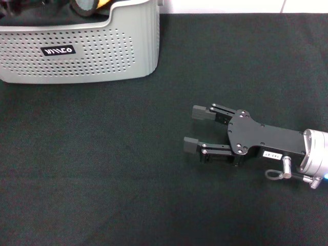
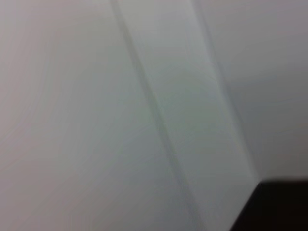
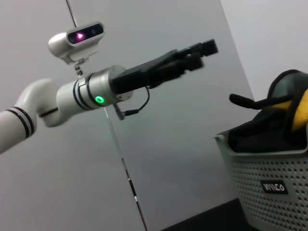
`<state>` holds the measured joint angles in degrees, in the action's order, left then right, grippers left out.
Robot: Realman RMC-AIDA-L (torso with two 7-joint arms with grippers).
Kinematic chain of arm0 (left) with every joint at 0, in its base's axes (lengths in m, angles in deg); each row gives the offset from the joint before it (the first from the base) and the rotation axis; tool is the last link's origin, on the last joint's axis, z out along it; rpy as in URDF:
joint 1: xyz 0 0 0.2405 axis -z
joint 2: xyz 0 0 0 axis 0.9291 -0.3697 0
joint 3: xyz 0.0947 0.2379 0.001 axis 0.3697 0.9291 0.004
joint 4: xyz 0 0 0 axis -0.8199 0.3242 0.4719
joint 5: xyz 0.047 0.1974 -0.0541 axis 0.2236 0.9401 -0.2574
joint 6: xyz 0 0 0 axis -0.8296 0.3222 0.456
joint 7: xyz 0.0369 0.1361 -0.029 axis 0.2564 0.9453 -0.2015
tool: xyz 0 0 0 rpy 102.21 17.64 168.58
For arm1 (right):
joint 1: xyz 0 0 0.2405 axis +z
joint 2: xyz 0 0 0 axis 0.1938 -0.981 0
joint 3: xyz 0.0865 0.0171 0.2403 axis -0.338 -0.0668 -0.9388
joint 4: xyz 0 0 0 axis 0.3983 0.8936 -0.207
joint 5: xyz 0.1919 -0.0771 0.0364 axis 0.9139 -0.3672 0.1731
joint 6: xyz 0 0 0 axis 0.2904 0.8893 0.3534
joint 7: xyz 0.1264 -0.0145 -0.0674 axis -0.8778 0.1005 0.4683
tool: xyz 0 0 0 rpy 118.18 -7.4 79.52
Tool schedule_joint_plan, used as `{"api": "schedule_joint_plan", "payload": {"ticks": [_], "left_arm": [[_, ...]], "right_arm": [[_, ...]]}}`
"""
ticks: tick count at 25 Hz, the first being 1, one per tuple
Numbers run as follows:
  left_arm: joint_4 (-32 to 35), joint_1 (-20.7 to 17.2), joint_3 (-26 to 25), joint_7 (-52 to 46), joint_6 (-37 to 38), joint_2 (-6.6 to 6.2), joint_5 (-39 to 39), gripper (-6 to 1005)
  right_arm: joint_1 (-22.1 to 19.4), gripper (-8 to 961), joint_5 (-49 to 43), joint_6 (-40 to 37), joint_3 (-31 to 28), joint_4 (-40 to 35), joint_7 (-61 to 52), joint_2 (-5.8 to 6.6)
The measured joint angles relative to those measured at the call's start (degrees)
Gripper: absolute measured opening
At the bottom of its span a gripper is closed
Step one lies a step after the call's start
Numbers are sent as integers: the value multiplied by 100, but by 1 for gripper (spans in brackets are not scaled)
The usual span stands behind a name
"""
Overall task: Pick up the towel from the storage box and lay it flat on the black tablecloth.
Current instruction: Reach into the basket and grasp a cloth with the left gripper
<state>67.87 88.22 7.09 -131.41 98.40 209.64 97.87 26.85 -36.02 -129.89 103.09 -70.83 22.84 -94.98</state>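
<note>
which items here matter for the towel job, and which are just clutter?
Job items:
- towel, bunched in the box
- storage box
- black tablecloth
- right tool, open, over the cloth
- left tool, raised in the air

Not involved:
- dark fabric in the box

A plain grey wall (image 3: 192, 120) stands behind everything. A thin dark line (image 3: 126, 178) runs down it. The wall looks smooth and evenly lit.
</note>
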Motion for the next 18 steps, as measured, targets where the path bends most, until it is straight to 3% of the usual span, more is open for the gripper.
{"api": "schedule_joint_plan", "payload": {"ticks": [5, 18], "left_arm": [[133, 348, 101, -11, -839, -6, 1200, 690], [-156, 535, 106, -41, -1015, -8, 1940, 691]], "right_arm": [[-38, 861, 0, 7, -75, -1, 52, -3], [-79, 860, 6, 15, -146, -1, 56, -8]]}}
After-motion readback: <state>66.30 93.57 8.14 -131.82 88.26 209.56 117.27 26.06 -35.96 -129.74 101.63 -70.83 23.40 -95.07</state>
